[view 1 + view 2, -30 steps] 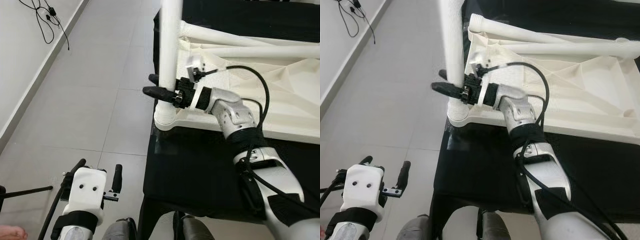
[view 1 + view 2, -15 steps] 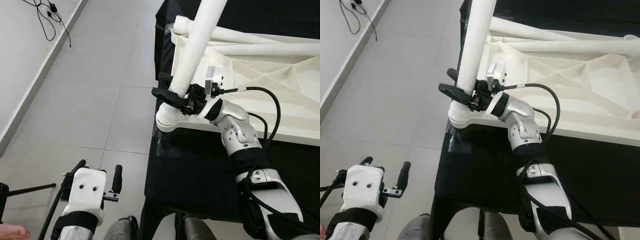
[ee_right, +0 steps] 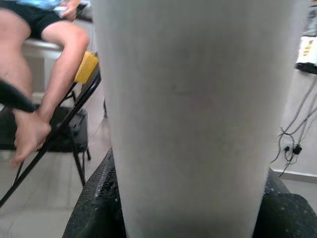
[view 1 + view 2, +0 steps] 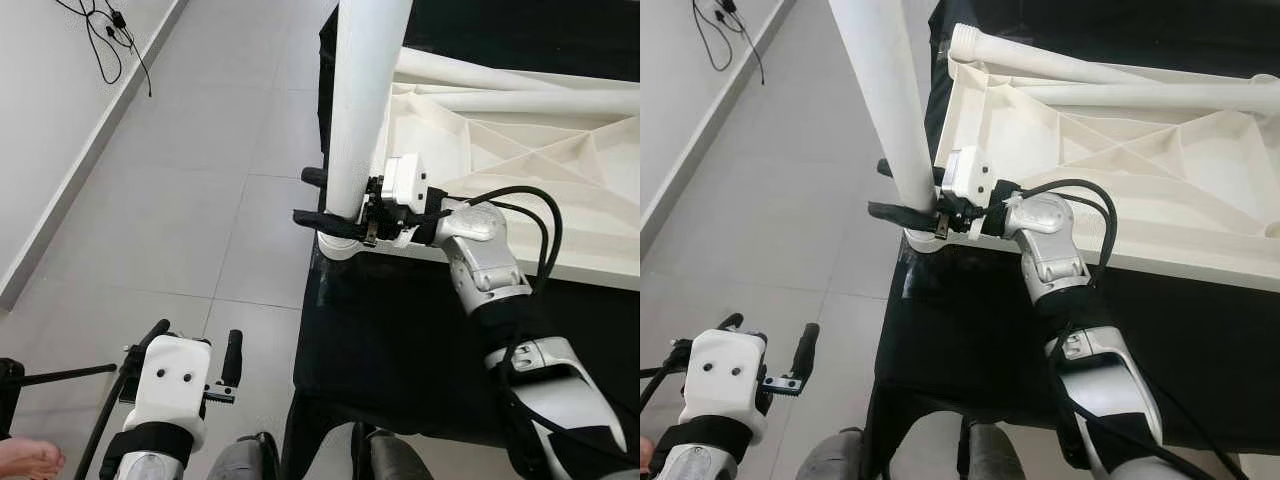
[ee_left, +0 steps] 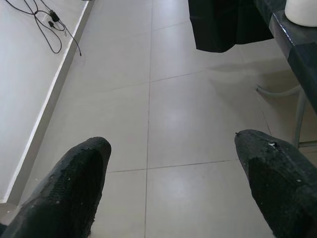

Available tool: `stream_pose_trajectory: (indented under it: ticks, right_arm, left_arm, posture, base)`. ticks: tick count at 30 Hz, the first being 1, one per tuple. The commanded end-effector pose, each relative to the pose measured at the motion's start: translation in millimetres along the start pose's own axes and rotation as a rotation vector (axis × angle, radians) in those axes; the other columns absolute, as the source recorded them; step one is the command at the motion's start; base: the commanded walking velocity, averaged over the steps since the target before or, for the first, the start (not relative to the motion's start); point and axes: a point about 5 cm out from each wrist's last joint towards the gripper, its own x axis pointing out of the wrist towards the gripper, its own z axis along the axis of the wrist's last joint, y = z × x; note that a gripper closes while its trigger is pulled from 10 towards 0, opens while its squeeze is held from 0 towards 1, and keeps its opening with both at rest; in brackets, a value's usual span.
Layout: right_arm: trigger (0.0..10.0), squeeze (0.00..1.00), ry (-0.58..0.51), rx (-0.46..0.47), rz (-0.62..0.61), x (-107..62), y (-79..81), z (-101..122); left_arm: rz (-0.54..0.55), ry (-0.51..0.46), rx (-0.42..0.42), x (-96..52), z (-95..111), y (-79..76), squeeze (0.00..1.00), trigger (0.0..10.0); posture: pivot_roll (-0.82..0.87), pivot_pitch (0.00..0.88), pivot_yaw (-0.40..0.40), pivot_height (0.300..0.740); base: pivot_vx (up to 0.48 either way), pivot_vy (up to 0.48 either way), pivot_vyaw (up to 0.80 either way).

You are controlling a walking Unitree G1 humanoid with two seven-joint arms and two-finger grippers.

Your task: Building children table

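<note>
Right end effector (image 4: 322,200) pinching the white table leg (image 4: 365,100) low on its shaft, one black finger on either side, just above the corner socket (image 4: 340,245) of the upturned white tabletop (image 4: 1120,160); in the right wrist view the leg (image 3: 198,119) sits hard between both fingers; compared with half a second ago the leg has swung from a clear lean toward the tabletop to near upright over the socket, and the wrist has rolled with it, the white camera block now on top; a second ago the leg also stood about plumb, so this reads as a turning or rocking motion to seat the leg, likely screwing it home; whether the foot is fully down in the socket cannot be told, the end effector hides the joint; tabletop lies underside-up on the black-draped counter (image 4: 400,340), with loose spare legs (image 4: 1120,85) lying across it beyond the end effector; left end effector (image 4: 196,347) hangs low over the tiled floor (image 5: 188,109), fingers spread, holding nothing; a seated person's bare leg (image 3: 54,74) beyond the grasped leg, well apart.
</note>
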Motion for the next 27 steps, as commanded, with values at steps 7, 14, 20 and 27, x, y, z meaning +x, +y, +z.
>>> stream_pose_trajectory:
  ticks: [7,14,20,27]
  right_arm:
    - [10.0,0.00,0.265,0.209,0.068,-7.7,21.5,-48.4]
    - [10.0,0.00,0.381,0.452,-0.138,-5.4,6.0,-62.0]
    - [10.0,0.00,0.406,0.518,-0.171,-8.1,13.3,-72.4]
    - [10.0,0.00,0.435,0.541,-0.218,-13.6,16.3,-78.5]
  left_arm:
    - [-0.009,0.037,0.010,-1.9,-5.2,-1.0,0.00,10.0]
    - [-0.008,0.037,0.009,-2.8,-4.9,-0.5,0.00,10.0]
    - [-0.009,0.039,0.010,-3.5,-4.8,-0.4,0.00,10.0]
    - [-0.012,0.041,0.009,-4.0,-5.3,-0.4,0.00,10.0]
  posture:
    - [0.10,0.339,-0.001,0.740]
    - [0.10,0.343,0.000,0.740]
    - [0.11,0.343,0.003,0.740]
    - [0.11,0.340,0.003,0.740]
  base:
    - [0.000,0.000,0.00]
    - [0.000,0.000,0.00]
    - [0.000,0.000,0.00]
    - [0.000,0.000,0.00]
